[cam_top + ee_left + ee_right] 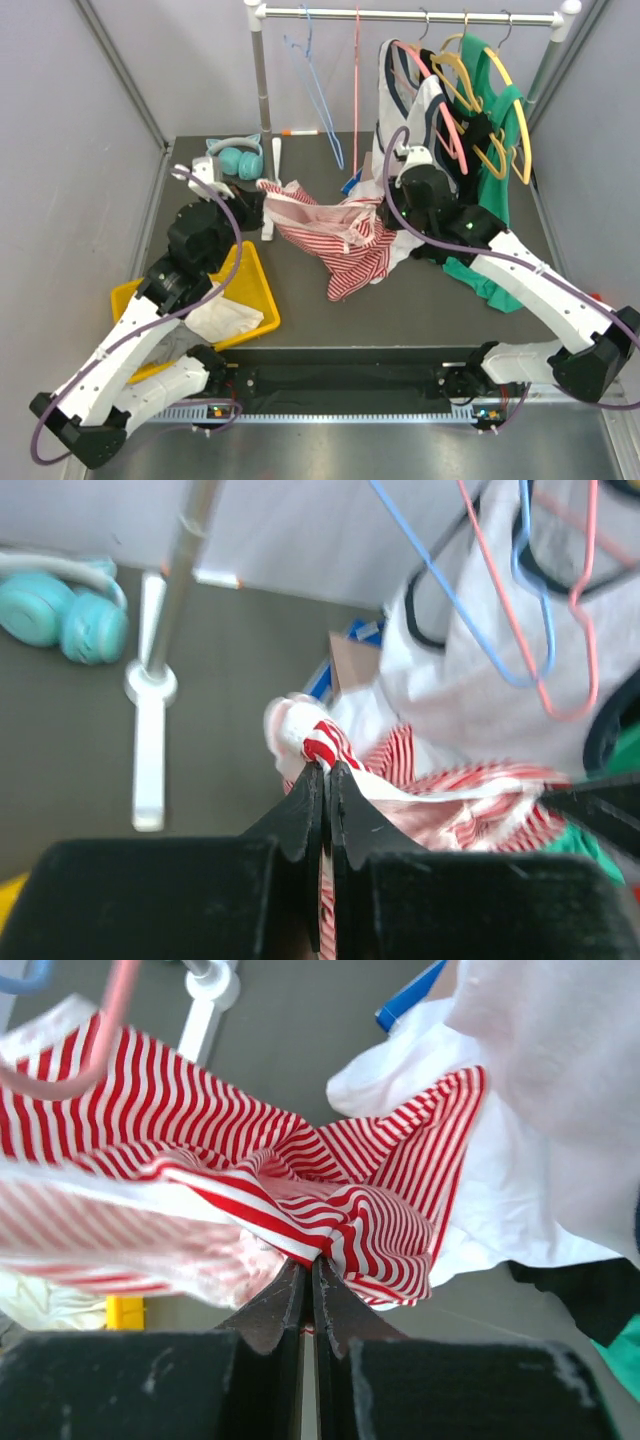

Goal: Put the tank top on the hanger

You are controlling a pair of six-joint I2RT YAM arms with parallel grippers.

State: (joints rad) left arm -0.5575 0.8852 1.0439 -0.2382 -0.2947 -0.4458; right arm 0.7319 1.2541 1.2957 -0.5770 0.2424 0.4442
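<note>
Top external: left pincer (258,196) & right pincer (388,212) each clamped on tank top (335,238) above dark table (420,312), grey walls (60,120) around

Quick count: one striped tank top (345,240), two claws (left claw (327,775), right claw (310,1270)), one pair of teal headphones (238,158), one yellow tray (256,285), one thin salmon hanger (356,100) plus four other hangers (523,135), one rail (400,14).
</note>
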